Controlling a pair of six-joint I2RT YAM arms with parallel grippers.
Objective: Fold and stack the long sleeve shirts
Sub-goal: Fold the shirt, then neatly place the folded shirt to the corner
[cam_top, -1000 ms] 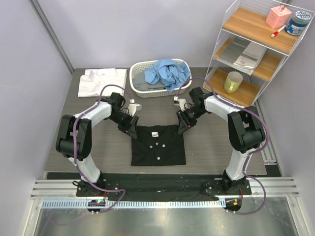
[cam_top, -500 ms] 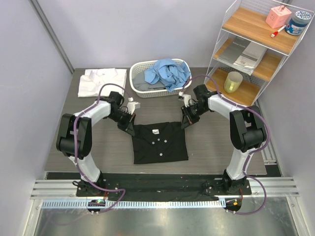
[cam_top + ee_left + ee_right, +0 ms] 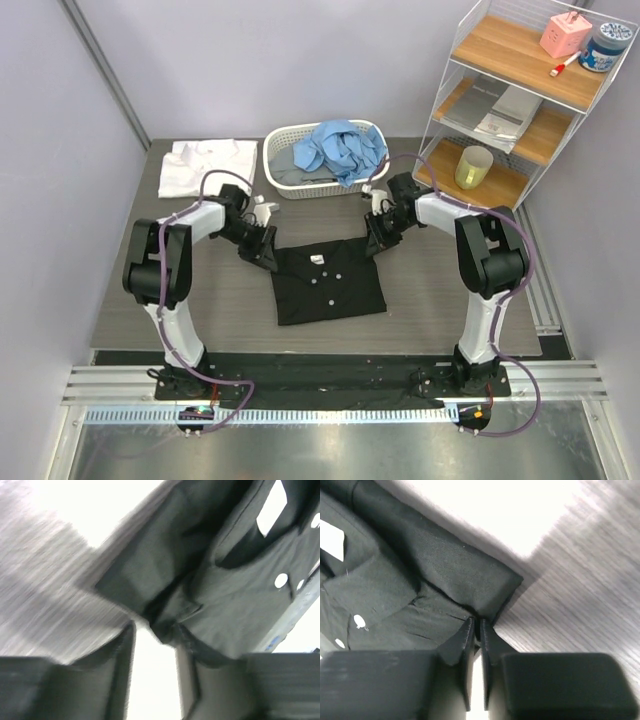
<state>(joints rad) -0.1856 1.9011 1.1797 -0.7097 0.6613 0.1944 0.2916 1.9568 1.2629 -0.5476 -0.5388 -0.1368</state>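
Folded black button-up cloth shirt lies mid-table, collar toward the far edge, long axis running left to right. My left gripper, jaws apart, meets its far left corner. My right gripper, jaws nearly together, meets the far right corner; I cannot tell whether it grips.

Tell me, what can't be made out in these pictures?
Top view: the basket's contents under the blue shirt.
Top view: labels on the shelf, too small.
Left wrist view: motion blur; whether the left end effector grips the black shirt is unclear.
Right wrist view: the right end effector itself hides whether cloth is pinched.
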